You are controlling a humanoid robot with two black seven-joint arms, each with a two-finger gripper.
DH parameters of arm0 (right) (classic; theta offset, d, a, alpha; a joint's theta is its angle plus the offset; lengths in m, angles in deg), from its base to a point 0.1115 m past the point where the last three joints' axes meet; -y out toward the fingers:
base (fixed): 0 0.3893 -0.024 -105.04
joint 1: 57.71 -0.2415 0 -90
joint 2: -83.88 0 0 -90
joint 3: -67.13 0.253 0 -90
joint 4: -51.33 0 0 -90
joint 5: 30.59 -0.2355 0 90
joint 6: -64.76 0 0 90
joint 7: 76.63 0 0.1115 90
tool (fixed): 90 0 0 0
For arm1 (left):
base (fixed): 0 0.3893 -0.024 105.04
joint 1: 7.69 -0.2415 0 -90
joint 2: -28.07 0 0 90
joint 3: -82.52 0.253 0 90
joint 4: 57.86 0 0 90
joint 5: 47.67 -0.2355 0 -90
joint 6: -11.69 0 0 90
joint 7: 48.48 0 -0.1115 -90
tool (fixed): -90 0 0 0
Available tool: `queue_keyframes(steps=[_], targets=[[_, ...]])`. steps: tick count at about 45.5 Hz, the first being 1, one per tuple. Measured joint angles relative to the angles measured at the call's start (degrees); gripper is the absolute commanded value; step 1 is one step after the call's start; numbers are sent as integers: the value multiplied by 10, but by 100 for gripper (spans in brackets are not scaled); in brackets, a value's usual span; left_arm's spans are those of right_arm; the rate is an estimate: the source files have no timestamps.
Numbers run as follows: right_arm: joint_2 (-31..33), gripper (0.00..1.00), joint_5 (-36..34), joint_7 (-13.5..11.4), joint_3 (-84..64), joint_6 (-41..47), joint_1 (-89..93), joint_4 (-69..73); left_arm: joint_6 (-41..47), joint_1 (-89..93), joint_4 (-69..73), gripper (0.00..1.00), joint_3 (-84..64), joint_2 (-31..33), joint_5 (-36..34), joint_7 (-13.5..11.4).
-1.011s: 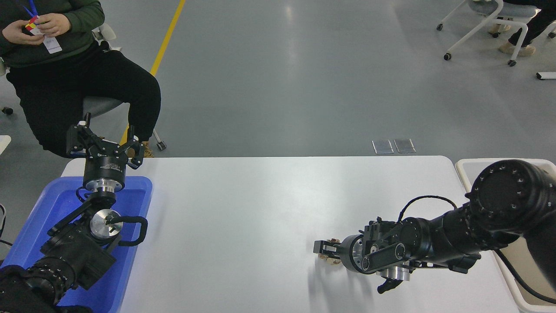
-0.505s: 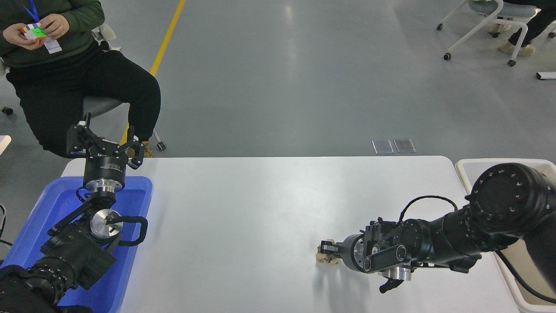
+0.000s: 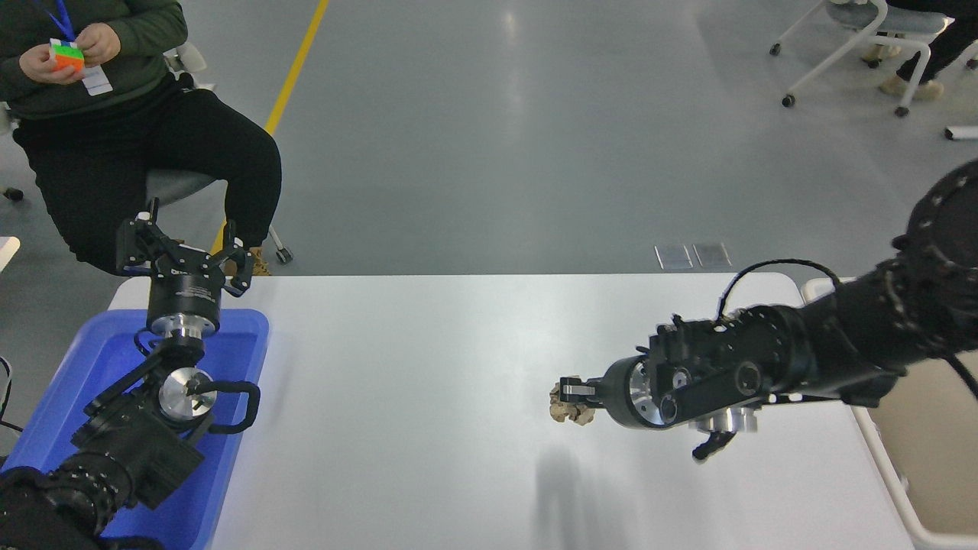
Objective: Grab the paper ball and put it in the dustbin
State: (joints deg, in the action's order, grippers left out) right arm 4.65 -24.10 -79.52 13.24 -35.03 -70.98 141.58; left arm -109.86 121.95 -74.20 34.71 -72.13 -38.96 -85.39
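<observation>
My right gripper is shut on the paper ball, a small wrinkled tan wad, and holds it in the air above the white table; its shadow falls on the tabletop below. The dustbin, cream-beige with a pale rim, stands at the table's right edge, partly hidden behind the right arm. My left gripper is parked at the lower left with its fingers spread open above the blue tray.
A bright blue tray sits at the table's left end under the left arm. A seated person at the far left handles a coloured cube. Wheeled chairs stand at the top right.
The right gripper has closed on the paper ball and lifted it off the table, the arm rising. The left arm has stayed still.
</observation>
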Motion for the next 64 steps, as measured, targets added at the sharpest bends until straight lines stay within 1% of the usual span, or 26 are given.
queue_keyframes(steps=[11,26,32,36,39,45,51,55,59,64], targets=[[63,0,0,-1,-46,103,-176,46,0,0,0,99,0,0,0,0],[109,0,0,-5,-106,202,-332,66,0,0,0,99,0,0,0,0],[148,0,4,-6,-138,225,-370,48,0,0,0,99,0,0,0,0],[191,0,8,-6,-165,233,-382,20,0,0,0,99,0,0,0,0],[226,0,11,-6,-180,235,-383,-2,0,0,0,99,0,0,0,0],[322,0,14,-7,-192,228,-359,-59,0,0,0,99,0,0,0,0],[428,0,15,-7,-169,197,-304,-128,0,0,0,99,0,0,0,0],[482,0,13,-7,-134,169,-248,-170,0,0,0,99,0,0,0,0],[525,0,3,-7,-79,129,-164,-214,0,0,0,99,0,0,0,0],[550,0,-32,-6,-4,80,-57,-259,0,0,0,99,0,0,0,0]])
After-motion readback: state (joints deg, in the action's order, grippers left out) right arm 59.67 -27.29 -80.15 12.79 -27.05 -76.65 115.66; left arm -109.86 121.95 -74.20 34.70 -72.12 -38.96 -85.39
